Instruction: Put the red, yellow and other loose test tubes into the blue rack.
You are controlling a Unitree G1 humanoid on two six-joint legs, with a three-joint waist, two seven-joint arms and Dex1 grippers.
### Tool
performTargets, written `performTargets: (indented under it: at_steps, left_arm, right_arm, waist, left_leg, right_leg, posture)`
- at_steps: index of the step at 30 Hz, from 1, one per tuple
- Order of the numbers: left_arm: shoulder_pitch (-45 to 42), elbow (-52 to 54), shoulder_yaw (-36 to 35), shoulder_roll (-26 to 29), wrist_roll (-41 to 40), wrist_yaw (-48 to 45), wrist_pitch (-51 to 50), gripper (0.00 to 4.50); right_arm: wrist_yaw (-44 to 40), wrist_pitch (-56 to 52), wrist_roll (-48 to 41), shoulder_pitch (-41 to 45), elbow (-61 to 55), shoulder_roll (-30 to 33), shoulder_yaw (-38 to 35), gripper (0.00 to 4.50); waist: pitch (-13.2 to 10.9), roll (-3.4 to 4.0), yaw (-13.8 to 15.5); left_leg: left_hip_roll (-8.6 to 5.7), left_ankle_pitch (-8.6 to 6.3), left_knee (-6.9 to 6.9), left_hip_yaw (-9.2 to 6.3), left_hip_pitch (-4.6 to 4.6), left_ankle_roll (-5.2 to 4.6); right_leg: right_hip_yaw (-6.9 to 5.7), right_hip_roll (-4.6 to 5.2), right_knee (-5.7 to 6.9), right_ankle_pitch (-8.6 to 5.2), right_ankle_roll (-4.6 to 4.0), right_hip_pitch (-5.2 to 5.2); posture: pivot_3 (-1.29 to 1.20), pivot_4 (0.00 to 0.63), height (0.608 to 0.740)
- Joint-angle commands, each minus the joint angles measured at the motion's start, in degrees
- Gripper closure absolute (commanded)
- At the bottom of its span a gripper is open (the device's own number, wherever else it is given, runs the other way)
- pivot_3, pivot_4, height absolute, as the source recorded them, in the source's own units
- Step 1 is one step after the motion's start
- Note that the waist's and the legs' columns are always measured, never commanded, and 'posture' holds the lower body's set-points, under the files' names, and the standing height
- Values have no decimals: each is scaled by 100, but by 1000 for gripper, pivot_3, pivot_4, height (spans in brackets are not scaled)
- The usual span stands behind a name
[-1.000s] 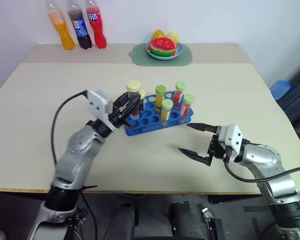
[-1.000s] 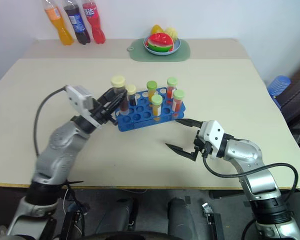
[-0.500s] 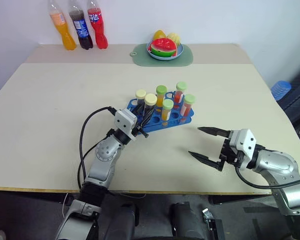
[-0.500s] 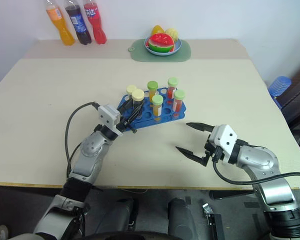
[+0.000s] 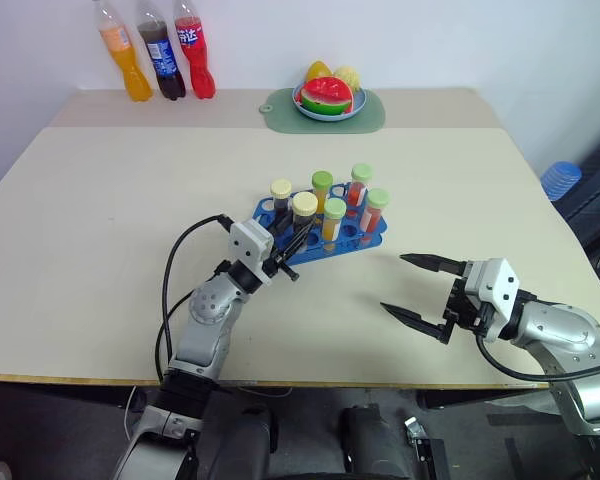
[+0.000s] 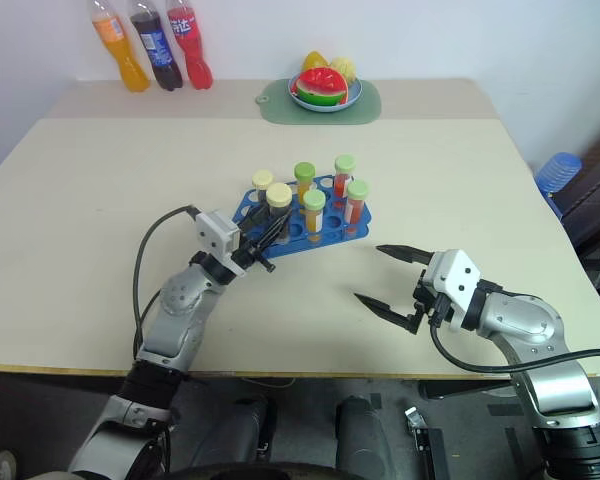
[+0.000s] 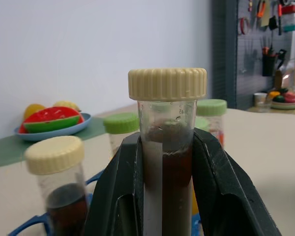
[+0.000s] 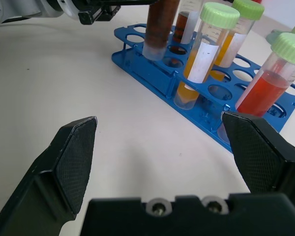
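Your count, by kind, on the worktop [image 5: 100, 200]

Test tubes: six — four green-capped [image 5: 322, 180], two pale-yellow-capped [image 5: 281, 188]. You have one blue rack [image 5: 372, 238], three soda bottles [image 5: 162, 55], and one plate of fruit [image 5: 327, 97] on one green mat [image 5: 372, 115].

Surface [image 5: 100, 220] left of the blue rack [image 5: 372, 238] is bare; same for the strip between rack and fruit plate [image 5: 330, 108]. Capped test tubes [image 5: 377, 210] crowd the rack's right half, tight between them. Left gripper [image 5: 298, 246] blocks the rack's lower-left edge. Soda bottles [image 5: 160, 55] sit upper left, well apart from everything.
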State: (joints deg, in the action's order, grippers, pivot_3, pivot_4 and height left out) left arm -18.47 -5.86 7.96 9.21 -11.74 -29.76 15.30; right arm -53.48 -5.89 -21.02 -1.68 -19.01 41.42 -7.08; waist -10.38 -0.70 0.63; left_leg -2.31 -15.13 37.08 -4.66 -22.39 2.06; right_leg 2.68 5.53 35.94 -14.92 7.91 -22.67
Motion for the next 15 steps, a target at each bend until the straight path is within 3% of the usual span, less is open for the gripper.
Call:
performTargets:
  at_steps: [1,15]
  left_arm:
    - [85,-59,-67,54,113,16,-51,3518]
    - [-110,-462,-75,-43,188,74,54,3518]
  right_arm:
    - [35,65,-30,85,-133,-64,13,0]
    - [39,86,-31,106,-95,-84,56,0]
  waist:
    - [0,0,1]
    - [2,0,6]
  left_leg:
    - [0,0,0,0,0,0]
    - [0,0,2,-1,1,0]
  right_leg:
    - [0,0,0,0,0,0]
    - [-1,0,0,0,0,3]
  posture:
    - [0,150,740]
    - [0,150,740]
